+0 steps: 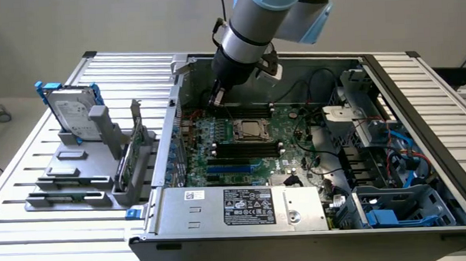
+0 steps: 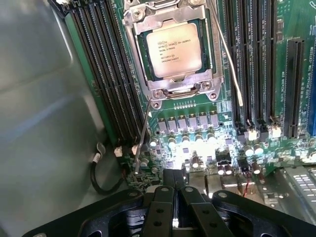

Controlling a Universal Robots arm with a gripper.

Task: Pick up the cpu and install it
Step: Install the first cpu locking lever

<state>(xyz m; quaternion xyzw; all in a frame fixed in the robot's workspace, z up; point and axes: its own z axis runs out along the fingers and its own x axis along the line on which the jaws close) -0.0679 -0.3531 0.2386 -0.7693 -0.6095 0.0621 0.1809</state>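
Observation:
The cpu (image 2: 174, 50), a flat square chip with a shiny pale metal top and printed text, lies in the motherboard socket with the metal socket frame (image 2: 140, 69) around its edges. In the exterior view the cpu (image 1: 251, 128) sits at the middle of the green motherboard (image 1: 292, 145) inside the open computer case. My gripper (image 2: 174, 178) is shut with nothing between its fingers. It hovers over the row of small capacitors a short way from the socket. In the exterior view my gripper (image 1: 216, 100) hangs near the case's far wall, toward that view's left of the cpu.
Two thin wire levers (image 2: 228, 54) stick out beside the socket. Black memory slots (image 2: 106, 74) flank it. A hard drive in a blue frame (image 1: 71, 111) stands on a grey rack (image 1: 74, 176) outside the case. The power supply (image 1: 244, 206), cables (image 1: 399, 153) and a blue cage (image 1: 398, 209) crowd the case.

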